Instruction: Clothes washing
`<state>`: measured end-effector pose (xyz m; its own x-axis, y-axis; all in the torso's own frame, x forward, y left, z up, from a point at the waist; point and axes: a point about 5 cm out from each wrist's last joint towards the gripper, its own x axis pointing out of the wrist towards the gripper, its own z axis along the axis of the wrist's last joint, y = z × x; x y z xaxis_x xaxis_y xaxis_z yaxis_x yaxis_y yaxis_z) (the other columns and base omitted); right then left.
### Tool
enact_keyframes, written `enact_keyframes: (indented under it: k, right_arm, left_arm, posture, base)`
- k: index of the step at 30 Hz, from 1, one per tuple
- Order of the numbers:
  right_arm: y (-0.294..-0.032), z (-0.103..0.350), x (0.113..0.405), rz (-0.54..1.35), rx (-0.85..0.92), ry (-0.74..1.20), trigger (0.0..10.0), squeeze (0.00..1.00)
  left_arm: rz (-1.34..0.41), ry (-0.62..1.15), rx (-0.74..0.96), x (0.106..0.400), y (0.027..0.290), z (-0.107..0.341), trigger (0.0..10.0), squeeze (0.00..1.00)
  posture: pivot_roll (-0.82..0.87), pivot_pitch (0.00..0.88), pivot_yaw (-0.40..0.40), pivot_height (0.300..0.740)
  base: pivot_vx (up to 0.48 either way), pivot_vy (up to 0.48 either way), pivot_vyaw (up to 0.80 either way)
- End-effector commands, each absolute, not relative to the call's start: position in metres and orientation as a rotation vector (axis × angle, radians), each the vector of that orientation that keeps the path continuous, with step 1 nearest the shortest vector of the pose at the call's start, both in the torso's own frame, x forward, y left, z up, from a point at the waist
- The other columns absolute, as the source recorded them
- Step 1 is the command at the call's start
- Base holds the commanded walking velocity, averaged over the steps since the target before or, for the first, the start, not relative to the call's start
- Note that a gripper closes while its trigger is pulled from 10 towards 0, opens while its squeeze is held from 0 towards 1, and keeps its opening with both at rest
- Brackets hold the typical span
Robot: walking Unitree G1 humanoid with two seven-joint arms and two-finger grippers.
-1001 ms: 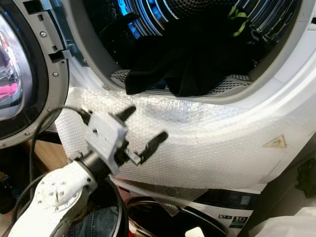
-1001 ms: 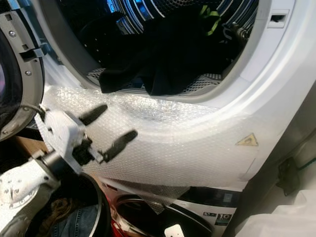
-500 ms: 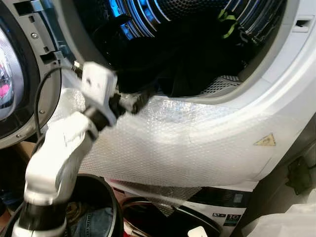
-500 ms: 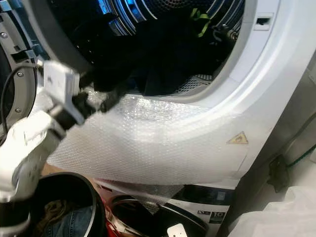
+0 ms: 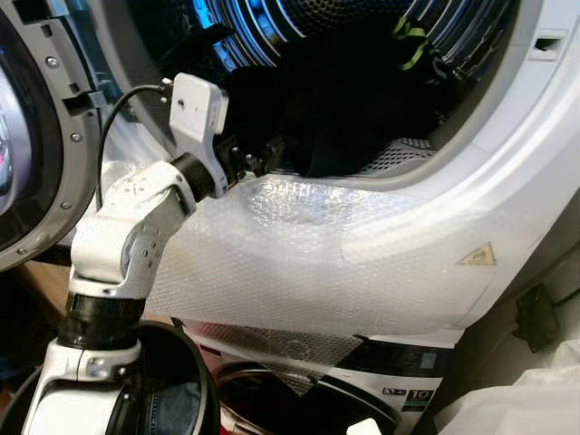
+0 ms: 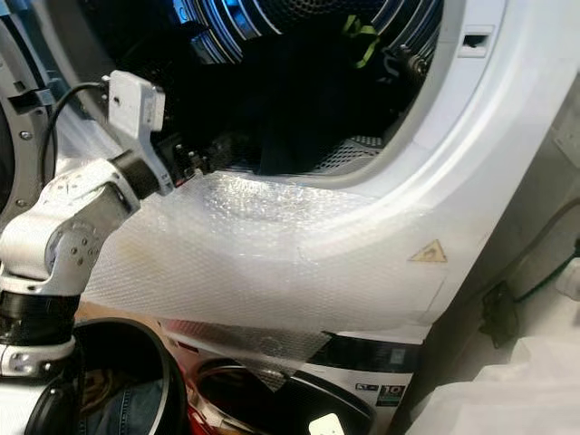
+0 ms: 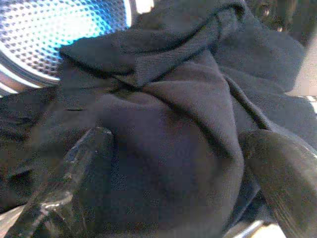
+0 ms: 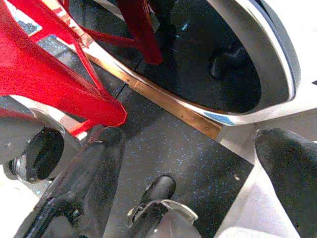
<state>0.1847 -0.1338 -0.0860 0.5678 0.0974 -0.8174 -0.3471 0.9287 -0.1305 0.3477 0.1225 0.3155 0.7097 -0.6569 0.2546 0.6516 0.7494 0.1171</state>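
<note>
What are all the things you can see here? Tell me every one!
Washing machine: one, white, upper machine with its round opening in front of the robot.
Drum: one, shiny metal lit blue, inside the opening.
Dark clothes: a pile, black with a bit of green, in the drum.
Bubble wrap: one sheet, clear, draped over the machine's lower front.
Door: one, grey rim, swung open at the left.
Warning sticker: one, yellow triangle, on the machine's front at the right.
Second machine: one, white and black, below.
Left gripper: one, black fingers open around the dark cloth at the drum's edge.
Right gripper: one, black fingers open, hanging over dark flooring.
</note>
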Motion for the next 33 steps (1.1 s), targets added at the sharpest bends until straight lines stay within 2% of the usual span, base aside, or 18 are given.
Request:
enact_keyframes:
  k: [1,4,7,9,14,21,31,33]
  right_arm:
    - [-0.132,-0.087,0.182,0.27,-0.287,0.942,10.0,0.0]
    - [-0.132,-0.088,0.181,0.268,-0.287,0.945,10.0,0.0]
    - [-0.135,-0.09,0.175,0.257,-0.28,0.959,10.0,0.0]
    - [-0.135,-0.091,0.173,0.253,-0.277,0.963,10.0,0.0]
    - [-0.139,-0.094,0.166,0.231,-0.265,0.974,10.0,0.0]
    - [-0.144,-0.098,0.155,0.192,-0.241,0.992,10.0,0.0]
    - [-0.151,-0.103,0.141,0.129,-0.209,1.004,10.0,0.0]
    - [-0.154,-0.103,0.137,0.109,-0.196,1.003,10.0,0.0]
  left_arm:
    - [-0.757,-0.279,0.067,0.359,0.116,0.32,10.0,0.0]
    - [-0.771,-0.266,0.083,0.366,0.112,0.321,10.0,0.0]
    - [-0.739,-0.199,0.145,0.39,0.105,0.326,10.0,0.0]
    - [-0.72,-0.178,0.162,0.396,0.105,0.327,10.0,0.0]
    - [-0.67,-0.154,0.316,0.411,0.102,0.335,10.0,0.0]
    - [-0.562,-0.297,0.236,0.414,0.097,0.364,10.0,0.0]
    - [-0.472,-0.283,0.217,0.419,0.097,0.37,10.0,0.0]
    - [-0.396,-0.293,0.235,0.421,0.105,0.375,10.0,0.0]
  posture:
    - [0.16,0.0,0.059,0.74]
    - [0.16,0.0,0.061,0.74]
    - [0.12,0.0,0.079,0.74]
    - [0.12,0.0,0.082,0.74]
    - [0.06,0.0,0.105,0.74]
    - [-0.01,0.0,0.124,0.74]
    - [-0.13,0.006,0.159,0.74]
    - [-0.17,0.031,0.161,0.74]
  base:
    - [0.0,0.0,0.0]
    - [0.0,0.0,0.0]
    - [0.0,0.0,0.0]
    - [0.0,0.0,0.0]
    - [0.0,0.0,0.0]
    - [0.0,0.0,0.0]
    - [0.0,0.0,0.0]
    - [0.0,0.0,0.0]
